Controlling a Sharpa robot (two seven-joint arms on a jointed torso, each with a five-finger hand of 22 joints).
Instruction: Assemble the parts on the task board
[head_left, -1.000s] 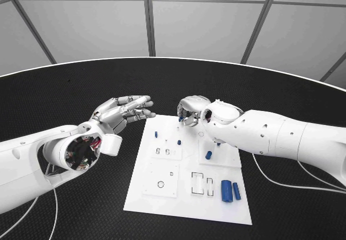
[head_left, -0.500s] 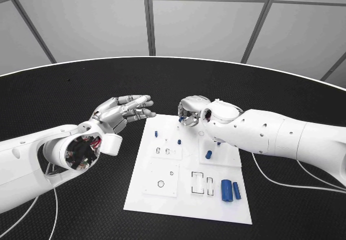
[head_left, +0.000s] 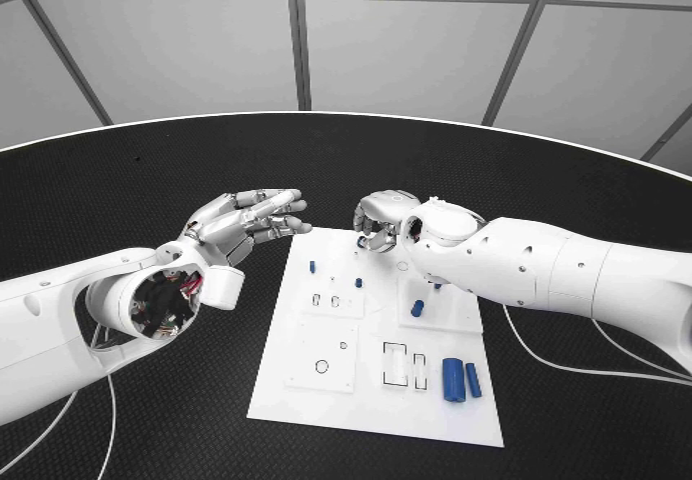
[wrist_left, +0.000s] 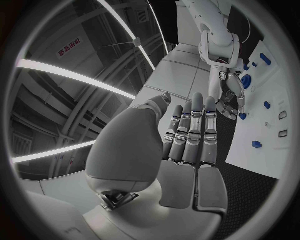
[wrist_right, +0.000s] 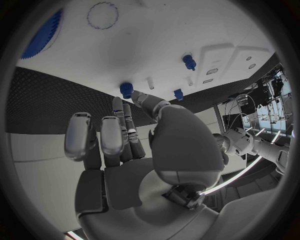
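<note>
Robot hands (head_left: 253, 222) over black table (head_left: 130, 190)

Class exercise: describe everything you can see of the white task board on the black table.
The flat white rectangular task board looks like smooth plastic and lies on the black textured table, long side running away from the robot. Its surface carries raised panels with small slots, round holes and two dark-outlined rectangular recesses. Small blue parts stand or lie on it, including two blue cylinders lying side by side. The right silver hand hovers at its far edge.
</note>
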